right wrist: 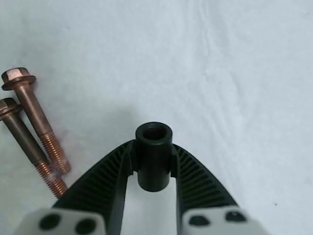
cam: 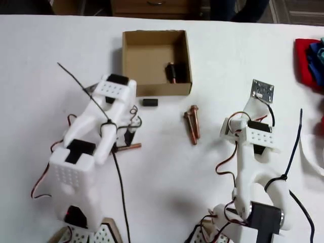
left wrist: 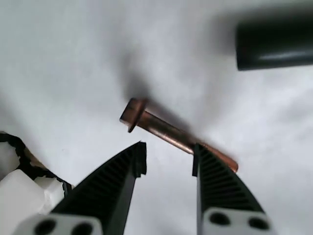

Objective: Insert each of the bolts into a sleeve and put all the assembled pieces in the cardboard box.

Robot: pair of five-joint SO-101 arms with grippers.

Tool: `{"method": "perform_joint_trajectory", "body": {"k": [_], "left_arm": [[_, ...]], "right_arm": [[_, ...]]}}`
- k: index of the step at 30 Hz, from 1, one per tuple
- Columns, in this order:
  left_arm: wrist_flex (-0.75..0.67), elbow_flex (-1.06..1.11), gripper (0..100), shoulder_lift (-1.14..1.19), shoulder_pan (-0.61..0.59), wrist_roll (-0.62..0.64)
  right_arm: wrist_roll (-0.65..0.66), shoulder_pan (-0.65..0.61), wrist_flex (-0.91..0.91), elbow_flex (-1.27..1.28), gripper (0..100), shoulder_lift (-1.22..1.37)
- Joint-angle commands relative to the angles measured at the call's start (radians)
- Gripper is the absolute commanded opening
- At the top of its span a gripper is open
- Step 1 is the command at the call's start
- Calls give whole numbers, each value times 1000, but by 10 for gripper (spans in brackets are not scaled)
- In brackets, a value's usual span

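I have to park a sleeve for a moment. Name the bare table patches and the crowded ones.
Bare: the table between the arms' bases, short of the two bolts; the strip between the cardboard box and red cloth. Crowded: in front of the box, around the loose sleeve, bolts and left claw.

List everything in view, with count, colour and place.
table: one, white, under everything.
cardboard box: one, brown, open, far middle of the table.
assembled piece: one, black sleeve with a copper bolt, inside the box near its right wall.
loose sleeve: one, black, lying just in front of the box.
held sleeve: one, black, upright.
bolt pair: two, copper, side by side between the arms.
single bolt: one, copper, lying flat.
cloth: red and blue, right edge.
left gripper: open, at the single bolt.
right gripper: shut on the held sleeve.
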Motion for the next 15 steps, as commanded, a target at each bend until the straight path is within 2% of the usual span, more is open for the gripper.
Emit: {"method": "perform_joint_trajectory", "body": {"k": [1,4,11,15], "left_arm": [[55,-50,184,100,5,2],[130,-122,184,152,2,-3],[133,-206,184,198,-14,-8],[133,-317,184,195,-17,-75]], "right_arm": [[-5,13,-7,-23,20,-48],[-5,13,-7,-23,20,-48],[-5,13,-7,-23,20,-48],[-5,13,-7,-23,20,-48]]}}
